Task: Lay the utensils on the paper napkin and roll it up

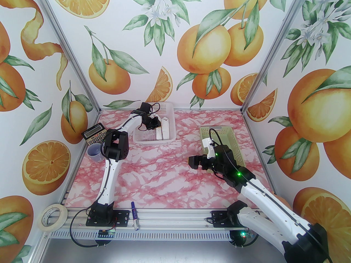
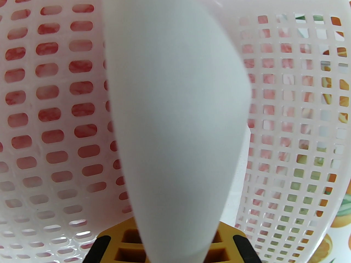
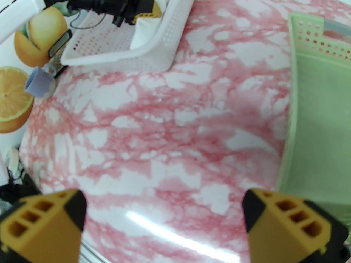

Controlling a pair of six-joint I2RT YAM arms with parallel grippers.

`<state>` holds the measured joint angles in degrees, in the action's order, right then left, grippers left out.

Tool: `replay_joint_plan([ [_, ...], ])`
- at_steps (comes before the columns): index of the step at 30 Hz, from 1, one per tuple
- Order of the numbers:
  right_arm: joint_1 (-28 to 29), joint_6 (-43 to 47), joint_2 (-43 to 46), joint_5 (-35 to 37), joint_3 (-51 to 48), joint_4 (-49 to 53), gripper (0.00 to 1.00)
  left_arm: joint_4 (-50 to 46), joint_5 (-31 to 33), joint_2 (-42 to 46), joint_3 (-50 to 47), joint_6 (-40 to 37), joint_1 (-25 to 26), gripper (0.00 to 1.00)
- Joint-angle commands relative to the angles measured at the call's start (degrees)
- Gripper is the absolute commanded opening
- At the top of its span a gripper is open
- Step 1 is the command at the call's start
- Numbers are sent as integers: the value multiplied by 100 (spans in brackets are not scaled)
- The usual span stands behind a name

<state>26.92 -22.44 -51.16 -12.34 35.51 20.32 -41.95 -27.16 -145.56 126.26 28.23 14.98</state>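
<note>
My left gripper (image 1: 155,123) reaches down into the white mesh basket (image 1: 170,139) at the back of the table. In the left wrist view the paper napkin (image 2: 175,105) rises as a curved white sheet from between the fingers of the left gripper (image 2: 175,248), which are shut on its lower edge. The right wrist view shows the same napkin (image 3: 145,29) hanging under that gripper (image 3: 145,8). My right gripper (image 1: 192,162) hovers open over the bare marble table, its jaws (image 3: 164,223) wide apart with nothing between them. The utensils are out of view.
A pale green basket (image 1: 235,146) stands at the right behind my right arm. A calculator (image 1: 93,134) and a blue cup (image 1: 94,151) sit at the left edge. A blue-capped marker (image 1: 135,215) and a tape roll (image 1: 52,216) lie by the near rail.
</note>
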Motion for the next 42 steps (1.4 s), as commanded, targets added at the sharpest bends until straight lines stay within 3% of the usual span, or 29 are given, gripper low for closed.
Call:
replay_joint_plan([
  [1, -31, 92, -23, 188, 182, 112, 100, -155, -42, -117, 259, -35, 11, 23],
  [12, -34, 56, -184, 8, 255, 44, 100, -390, -62, -53, 259, -411, -43, 38],
  [22, -35, 38, -271, -23, 279, -12, 100, -401, -227, -1, 221, -609, -81, 43],
  [42, -29, 21, -308, -23, 325, -1, 100, -695, 59, 257, 224, -942, -160, 48],
])
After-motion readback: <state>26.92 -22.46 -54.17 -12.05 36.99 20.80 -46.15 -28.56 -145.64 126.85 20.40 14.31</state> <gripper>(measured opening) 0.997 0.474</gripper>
